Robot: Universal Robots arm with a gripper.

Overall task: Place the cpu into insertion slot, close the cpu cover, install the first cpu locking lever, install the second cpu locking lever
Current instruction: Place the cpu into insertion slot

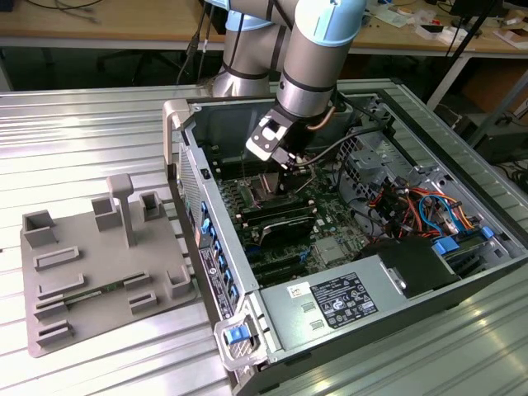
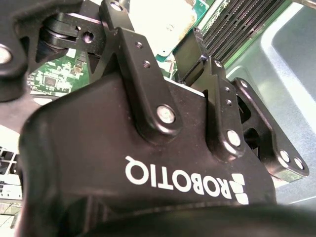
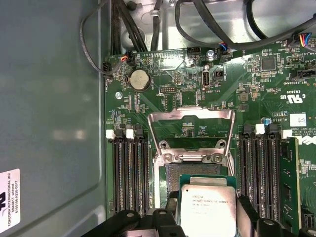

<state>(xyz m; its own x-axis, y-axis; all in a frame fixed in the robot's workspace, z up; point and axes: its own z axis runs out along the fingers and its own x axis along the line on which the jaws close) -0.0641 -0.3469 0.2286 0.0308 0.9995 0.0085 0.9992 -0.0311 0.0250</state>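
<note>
Black two-fingered hand [image 3: 207, 203] on the grey-and-blue robot arm [image 1: 318, 66] is reaching down into the open grey metal computer case [image 1: 227, 124], which is sitting on the ribbed metal worktop [image 1: 82, 124]. The hand is gripping the cpu [image 3: 208, 213], a small flat square chip with a dull silver metal top. The fingers [image 3: 245, 210] are closed in against its two opposite edges.

The cpu is hanging partly over the insertion slot [image 3: 190, 170], a square dark socket with a thin metal rim in the green circuit board [image 3: 148, 98]. Part of the slot's dark centre is showing past the chip. Cannot tell if the chip is touching the slot.

The cpu cover [image 3: 191, 117], a thin silvery square metal frame with a big cut-out, is standing swung open off the slot, hinged at the slot's edge. The round silver coin cell [image 3: 139, 78] is lying beyond the cover from the slot. Long black memory slots [image 3: 127, 173] are running on both sides of the slot.
</note>
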